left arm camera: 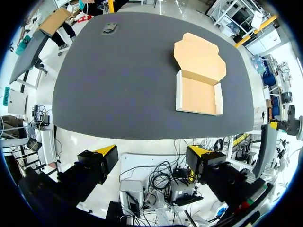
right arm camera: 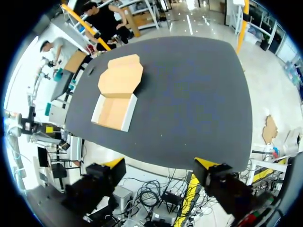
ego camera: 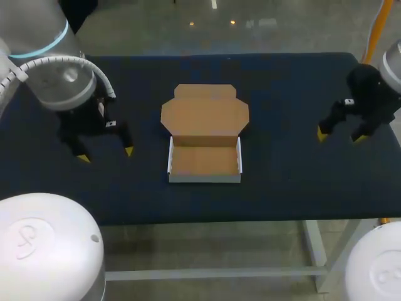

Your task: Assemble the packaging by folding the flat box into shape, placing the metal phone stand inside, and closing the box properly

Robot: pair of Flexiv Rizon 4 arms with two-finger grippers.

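A cardboard box (ego camera: 204, 160) sits mid-table, folded into a shallow white-walled tray, empty inside. Its brown lid (ego camera: 205, 115) lies open and flat behind it. The left wrist view shows the box (left arm camera: 199, 94) ahead of the left gripper and off to one side. A small grey metal phone stand (left arm camera: 109, 28) lies near the table's far corner; the head view hides it behind my left arm. My left gripper (ego camera: 106, 154) (left arm camera: 152, 153) hangs open left of the box, holding nothing. My right gripper (ego camera: 340, 136) (right arm camera: 160, 164) is open and empty far to the right of the box (right arm camera: 113, 111).
The dark table (ego camera: 282, 94) carries nothing besides the box and the stand. Wide bare cloth lies between each gripper and the box.
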